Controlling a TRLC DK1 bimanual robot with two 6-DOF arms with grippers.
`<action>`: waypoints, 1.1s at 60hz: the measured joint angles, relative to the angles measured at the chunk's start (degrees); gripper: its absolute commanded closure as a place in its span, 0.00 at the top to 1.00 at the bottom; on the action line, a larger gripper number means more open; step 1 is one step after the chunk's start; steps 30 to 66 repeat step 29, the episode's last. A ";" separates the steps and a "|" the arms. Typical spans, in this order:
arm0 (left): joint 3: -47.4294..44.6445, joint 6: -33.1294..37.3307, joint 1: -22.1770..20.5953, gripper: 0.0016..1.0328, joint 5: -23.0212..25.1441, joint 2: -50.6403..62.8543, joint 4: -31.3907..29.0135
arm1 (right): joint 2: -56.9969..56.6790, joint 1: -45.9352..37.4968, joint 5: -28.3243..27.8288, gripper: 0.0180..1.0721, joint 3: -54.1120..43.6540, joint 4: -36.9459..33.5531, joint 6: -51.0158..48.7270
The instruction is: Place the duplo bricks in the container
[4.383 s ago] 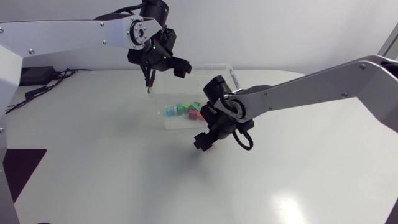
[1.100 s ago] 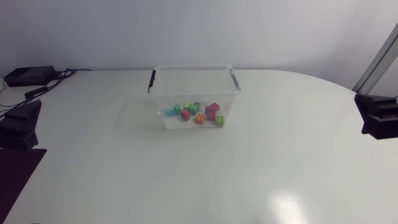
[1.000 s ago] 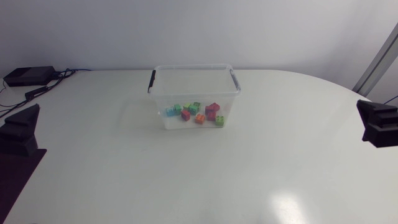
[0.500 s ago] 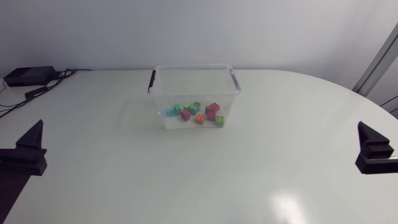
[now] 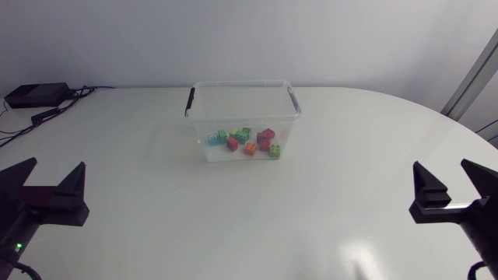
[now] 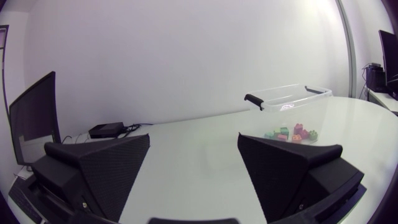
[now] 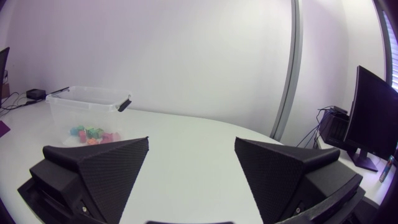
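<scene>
1. Left gripper (image 5: 57,163) is sitting at the lower left edge of the head frame; its two wedge fingers are standing wide apart and gripping nothing; I am seeing only bare table (image 5: 233,222) between them.
2. Right gripper (image 5: 440,163) is sitting opposite it at the lower right edge; its fingers are likewise spread and holding nothing.
3. A clear container (image 5: 242,84) with black handles at both ends is standing upright and open-topped in the upper centre of the head frame, well apart from both grippers.
4. Duplo bricks (image 5: 245,141) are lying in a loose cluster on the container's floor, toward its nearer wall; I am making out green, light blue, orange, red and dark red pieces.
5. Through the left wrist camera the container is showing well ahead of the gripper, beyond one fingertip; through the right wrist camera it is showing the same way, beyond the finger on the other side.
6. A small black box (image 5: 31,95) with cables is lying at the upper left of the head frame, near the table's far edge.
</scene>
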 measured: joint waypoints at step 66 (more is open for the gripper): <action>-8.76 -8.55 2.49 0.95 6.58 -2.82 6.93 | -3.43 -1.38 -5.40 0.95 -10.38 9.51 4.81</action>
